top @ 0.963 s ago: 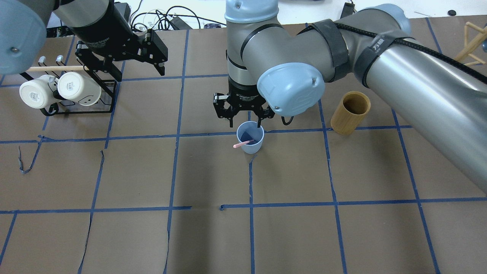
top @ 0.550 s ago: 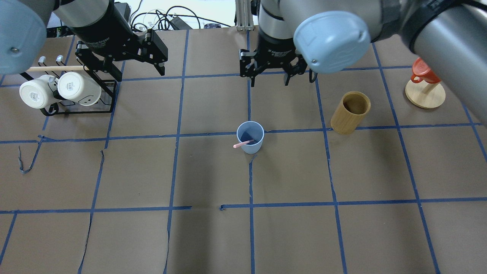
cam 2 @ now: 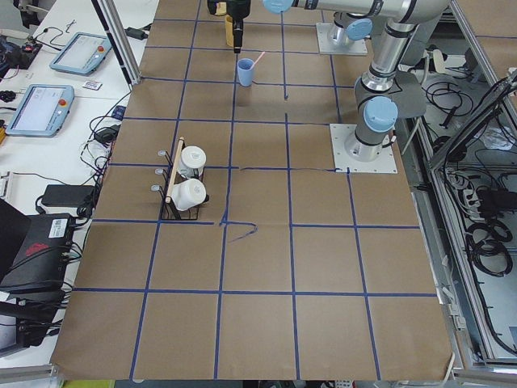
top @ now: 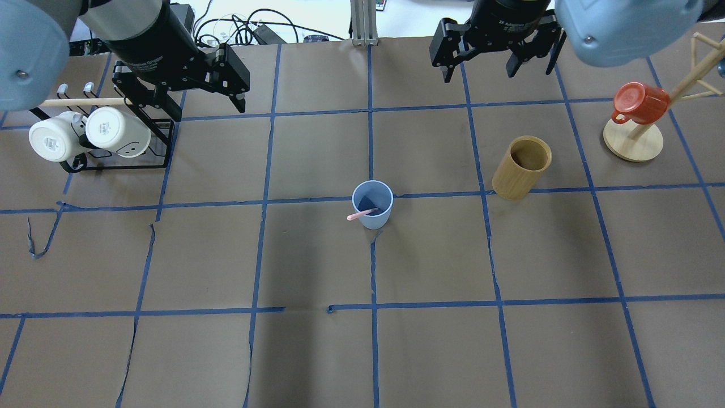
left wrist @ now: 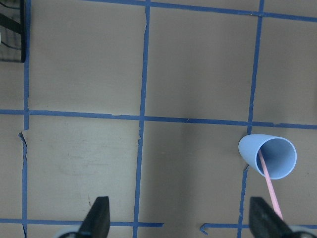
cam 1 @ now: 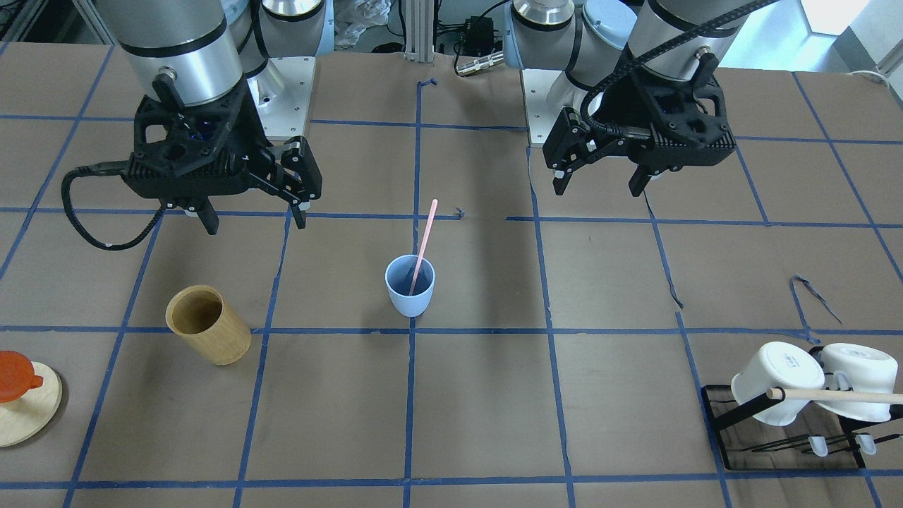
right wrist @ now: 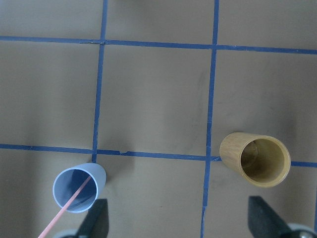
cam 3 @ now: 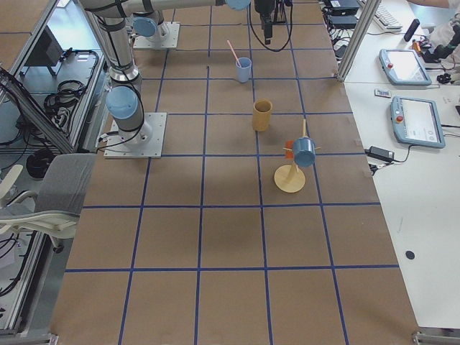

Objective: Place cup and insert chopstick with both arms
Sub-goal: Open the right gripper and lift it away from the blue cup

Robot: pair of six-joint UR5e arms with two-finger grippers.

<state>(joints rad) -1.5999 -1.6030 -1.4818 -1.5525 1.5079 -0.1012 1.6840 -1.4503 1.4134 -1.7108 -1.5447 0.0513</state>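
A brown table (cam 2: 258, 323) with blue tape lines ran away from the camera. Far off stood a small blue cup (cam 2: 245, 73). A pink chopstick (cam 2: 257, 60) leaned out of it to the right. Nearer, on the left, a black rack (cam 2: 179, 217) held two white mugs (cam 2: 192, 161). On the right, a gray robot arm (cam 2: 380, 81) rose from its plate. Two tablets (cam 2: 31, 109) lay on a white bench (cam 2: 48, 166) at the far left.

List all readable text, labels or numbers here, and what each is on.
White print on the left gripper body, overhead view; the words are not legible.
Right gripper body: a similar white line of print, too small to read.
White cup base: a small dark mark, too blurred to read.
I can read nothing.
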